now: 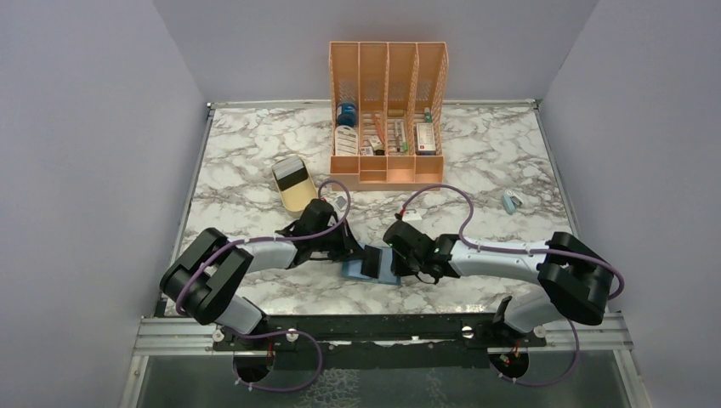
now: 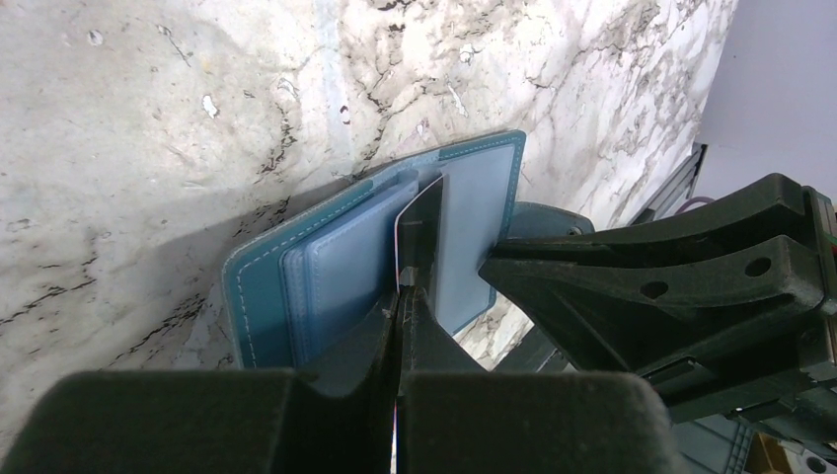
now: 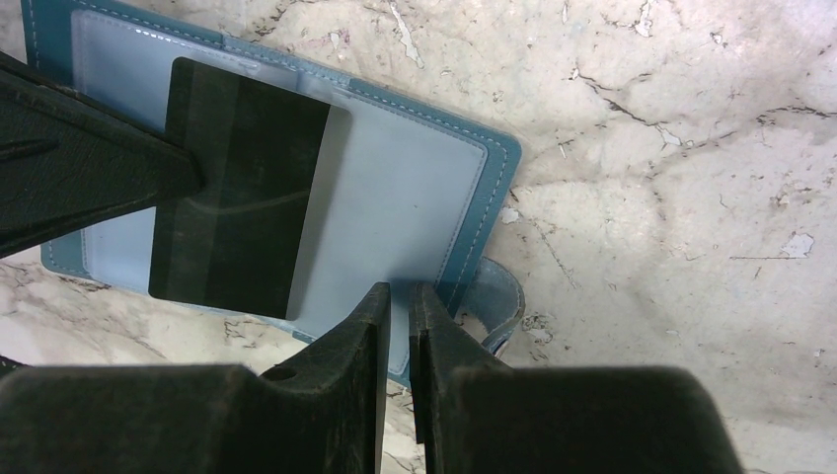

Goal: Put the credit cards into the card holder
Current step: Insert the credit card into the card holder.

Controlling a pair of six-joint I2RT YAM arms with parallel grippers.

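The main risk is that the card (image 2: 422, 222) misses the pocket (image 2: 341, 267) and slides over the holder (image 3: 415, 188) instead. The card is held by one edge only and stands at an angle over the open holder, so its free edge can catch on the pocket lip or on the fold. I cannot tell whether that edge has entered a pocket. A hard push could also bend the thin card or turn it between the fingers. A second risk is that the holder moves or folds shut, because it is light and lies loose on the smooth table (image 1: 255, 170). The two grippers are very close together, so they could touch.

The left gripper (image 2: 400, 296) is pressed tight on the card, and its arm reaches low towards the middle of the near edge of the table, where the holder lies open. The right gripper (image 3: 400, 296) comes from the other side, fingers almost together, tips at the holder's outer edge. It seems to press the cover down. I cannot tell whether it pinches the cover.
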